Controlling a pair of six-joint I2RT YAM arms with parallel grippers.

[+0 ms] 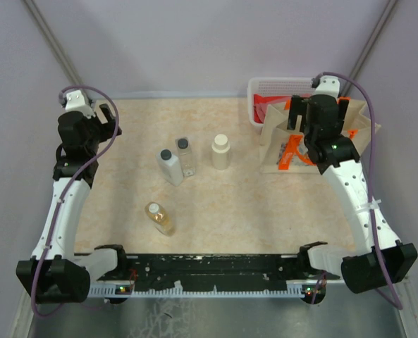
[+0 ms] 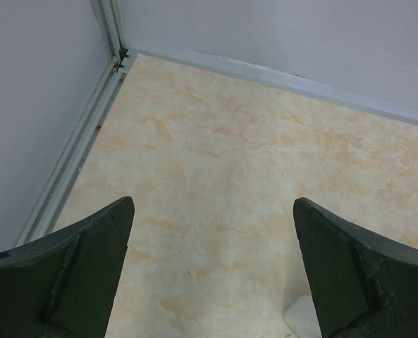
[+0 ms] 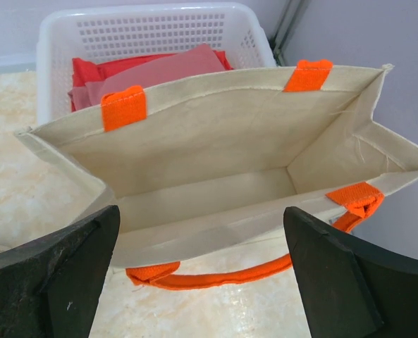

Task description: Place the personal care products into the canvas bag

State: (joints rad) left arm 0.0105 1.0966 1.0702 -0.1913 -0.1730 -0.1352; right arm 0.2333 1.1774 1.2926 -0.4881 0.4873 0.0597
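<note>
Between the fingertips of the right gripper [image 3: 200,215], which is spread wide with nothing grasped, the open mouth of the canvas bag [image 3: 216,141] is seen, directly below and just ahead. The bag is stood upright on the tabletop [image 3: 11,176] with its pale inner floor exposed, and one orange handle [image 3: 216,278] is draped down the side nearest the gripper. Just beyond the bag's far wall a white lattice basket [image 3: 152,32] is set, with red cloth [image 3: 89,70] folded inside it; whether basket and bag touch cannot be told.

The left gripper [image 2: 212,211] is likewise opened wide and nothing is gripped. Marbled tabletop is seen beneath it, and further ahead the corner of the grey walls [image 2: 46,84] is met.

In the top view all four bottles are found on the tabletop between the two grippers, well apart from both and outside the bag. Rightward from the left gripper, the white bottle with dark cap [image 1: 170,167] is reached first, with the clear bottle with dark cap [image 1: 186,156] just beside it on the side away from that gripper. The cream bottle [image 1: 220,151] is placed further on, nearest of the four to the right gripper. The amber-liquid bottle [image 1: 159,218] is set apart from those three, back toward the arm bases; whether it stands or lies cannot be told.
</note>
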